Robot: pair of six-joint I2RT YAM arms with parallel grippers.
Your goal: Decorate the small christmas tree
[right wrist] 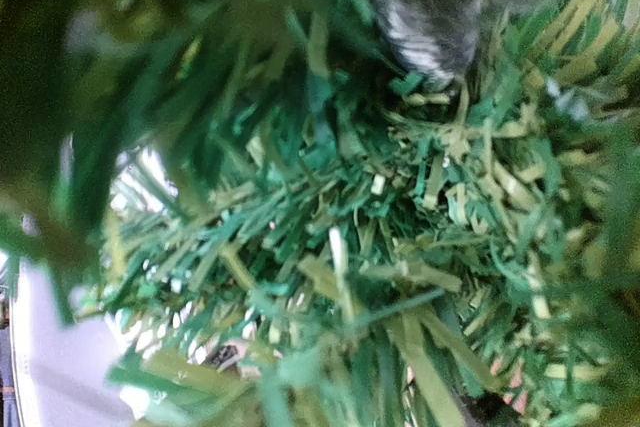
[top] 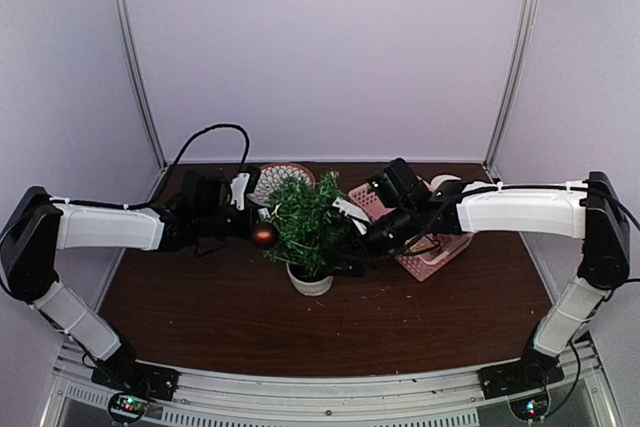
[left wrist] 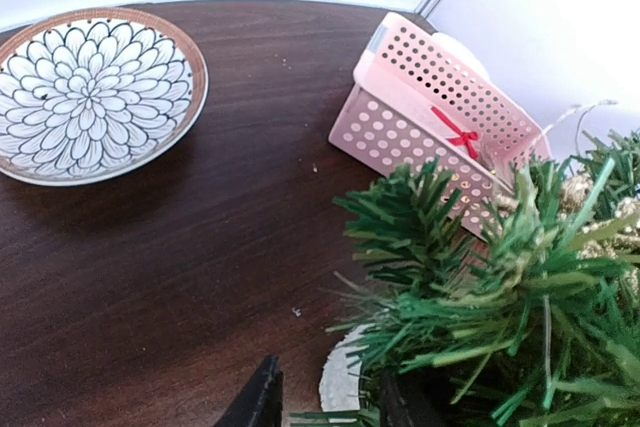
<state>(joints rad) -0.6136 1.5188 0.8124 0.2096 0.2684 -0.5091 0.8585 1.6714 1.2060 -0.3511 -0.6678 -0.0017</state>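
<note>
small christmas tree (top: 305, 219) mid-table; plate (top: 276, 182) behind left; basket (top: 432, 263) right; bauble (top: 264, 235) at tree's left

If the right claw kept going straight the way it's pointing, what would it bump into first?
The small christmas tree: the right gripper points into its branches, which fill its wrist view; depth is unclear.

The whole view is filled by the needle branches of the small christmas tree (right wrist: 340, 237), seen close and partly blurred. A blurred grey-and-white striped shape (right wrist: 430, 17) is lodged among its upper needles. A pale surface (right wrist: 50, 347) is glimpsed past its lower left.
</note>
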